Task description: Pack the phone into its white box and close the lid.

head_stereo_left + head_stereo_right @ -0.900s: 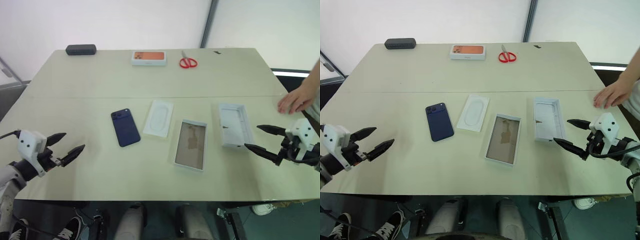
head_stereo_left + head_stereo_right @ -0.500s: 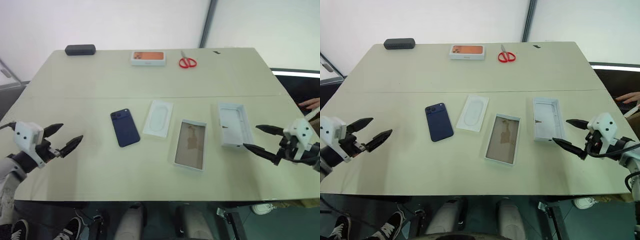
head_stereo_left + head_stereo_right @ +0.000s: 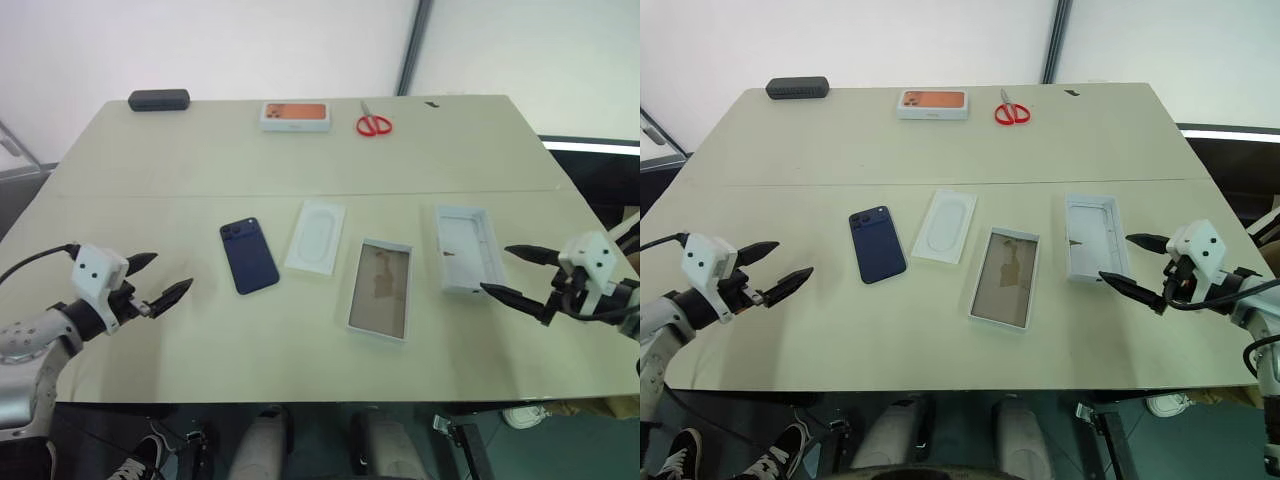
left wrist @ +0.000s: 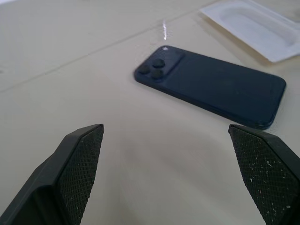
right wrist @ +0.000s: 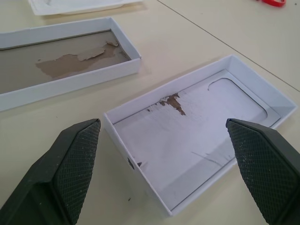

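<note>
The left gripper (image 3: 158, 279) hangs just above the table (image 3: 200, 165) near its near-left edge, its two black fingers spread wide with nothing between them, pointing toward the phone (image 3: 249, 256). The phone lies flat and face down a little beyond those fingertips, apart from them, its camera cluster at the far end; a bare strip of tabletop separates gripper and phone, and more bare surface runs from the gripper along the near edge. Just past the phone, on the side away from the left gripper, lies a flat white insert (image 3: 316, 237) with an oval outline, close to the phone but not touching it. The right gripper (image 3: 518, 272) stands over the near-right part of the table, also wide open and empty, its fingertips aimed at the lid (image 3: 464, 248), which lies open side up just ahead of them; the nearer fingertip sits close to the lid's near corner, and whether it touches cannot be told. Beyond the lid from the right gripper, with a narrow gap of table between them, rests the white box (image 3: 381, 288), open side up with its brownish, scuffed floor showing and nothing inside. Far from both grippers, along the table's far edge, sit a black oblong case (image 3: 159, 100), a white-and-orange box (image 3: 296, 115) and red-handled scissors (image 3: 375, 123).
</note>
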Controlling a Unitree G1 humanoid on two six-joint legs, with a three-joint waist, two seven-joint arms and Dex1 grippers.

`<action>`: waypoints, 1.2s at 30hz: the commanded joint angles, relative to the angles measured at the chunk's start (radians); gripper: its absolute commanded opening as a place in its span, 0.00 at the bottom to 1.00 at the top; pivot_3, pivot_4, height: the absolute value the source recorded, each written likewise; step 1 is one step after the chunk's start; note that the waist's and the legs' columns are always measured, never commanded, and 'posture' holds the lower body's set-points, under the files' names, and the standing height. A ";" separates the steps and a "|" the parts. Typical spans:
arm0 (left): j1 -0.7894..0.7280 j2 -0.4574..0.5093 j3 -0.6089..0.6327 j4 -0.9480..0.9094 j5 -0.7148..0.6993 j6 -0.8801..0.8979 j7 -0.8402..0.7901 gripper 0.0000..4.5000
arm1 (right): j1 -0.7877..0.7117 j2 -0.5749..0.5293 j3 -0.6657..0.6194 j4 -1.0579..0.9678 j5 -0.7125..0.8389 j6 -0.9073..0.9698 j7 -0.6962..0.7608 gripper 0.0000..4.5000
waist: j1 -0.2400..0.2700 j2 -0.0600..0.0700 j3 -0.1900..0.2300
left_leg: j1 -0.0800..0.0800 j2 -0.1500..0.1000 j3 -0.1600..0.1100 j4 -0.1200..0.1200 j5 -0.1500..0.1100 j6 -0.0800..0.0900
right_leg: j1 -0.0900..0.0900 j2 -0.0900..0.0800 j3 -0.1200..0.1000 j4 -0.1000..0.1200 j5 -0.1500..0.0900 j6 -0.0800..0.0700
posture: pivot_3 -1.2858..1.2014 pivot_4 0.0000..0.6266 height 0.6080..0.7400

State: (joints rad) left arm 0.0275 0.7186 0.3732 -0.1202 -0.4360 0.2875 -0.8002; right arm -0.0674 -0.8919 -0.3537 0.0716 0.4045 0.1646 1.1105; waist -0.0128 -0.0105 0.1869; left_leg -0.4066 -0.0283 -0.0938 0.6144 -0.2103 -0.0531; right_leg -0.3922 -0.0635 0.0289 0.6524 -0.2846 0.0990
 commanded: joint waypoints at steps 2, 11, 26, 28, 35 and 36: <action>-0.110 -0.021 -0.050 -0.027 -0.007 0.085 0.069 1.00 | -0.069 -0.003 0.032 -0.056 -0.001 -0.002 -0.016 1.00 | 0.000 0.000 0.000 | 0.000 0.000 0.000 0.000 0.000 0.000 | 0.000 0.000 0.000 0.000 0.000 0.000 | 0.52 0.24 1.00; -0.414 -0.170 -0.290 0.101 0.050 0.239 0.133 1.00 | -0.330 0.097 0.223 -0.067 -0.044 0.042 -0.074 1.00 | -0.008 -0.001 0.000 | 0.000 0.000 0.001 0.001 0.000 0.000 | -0.001 0.001 0.000 0.001 0.001 0.002 | 0.52 0.24 1.00; -0.733 -0.429 -0.267 0.387 -0.028 0.567 0.285 1.00 | -0.381 0.191 0.322 -0.110 -0.076 0.044 -0.110 1.00 | -0.001 -0.002 0.001 | -0.002 -0.007 -0.003 0.004 0.000 0.000 | -0.002 -0.001 -0.001 0.004 0.002 0.003 | 0.52 0.24 1.00; -0.745 -0.422 -0.280 0.395 -0.024 0.595 0.275 1.00 | -0.380 0.191 0.324 -0.110 -0.081 0.040 -0.112 1.00 | -0.008 -0.002 0.001 | -0.002 -0.007 -0.003 0.003 0.000 0.000 | -0.002 0.000 -0.001 0.004 0.002 0.003 | 0.52 0.24 1.00; -0.829 -0.472 -0.211 0.495 -0.116 0.799 0.277 1.00 | -0.413 0.215 0.328 -0.116 -0.079 0.039 -0.135 1.00 | -0.003 -0.002 0.001 | -0.002 -0.008 -0.004 0.004 0.000 0.000 | -0.002 0.000 -0.001 0.005 0.002 0.003 | 0.52 0.24 1.00; -0.836 -0.477 -0.200 0.509 -0.115 0.809 0.287 1.00 | -0.413 0.216 0.327 -0.116 -0.080 0.037 -0.136 1.00 | -0.002 -0.002 0.001 | -0.002 -0.008 -0.004 0.004 0.000 0.000 | -0.001 0.000 -0.001 0.005 0.002 0.003 | 0.52 0.24 1.00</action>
State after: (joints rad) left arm -0.7912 0.2448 0.1446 0.3816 -0.5245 1.0723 -0.5198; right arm -0.4584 -0.6772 -0.0103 -0.0019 0.3186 0.2174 0.9827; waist -0.0147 -0.0126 0.1877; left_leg -0.4086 -0.0362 -0.0977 0.6187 -0.2101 -0.0534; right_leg -0.3936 -0.0641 0.0276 0.6575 -0.2832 0.1027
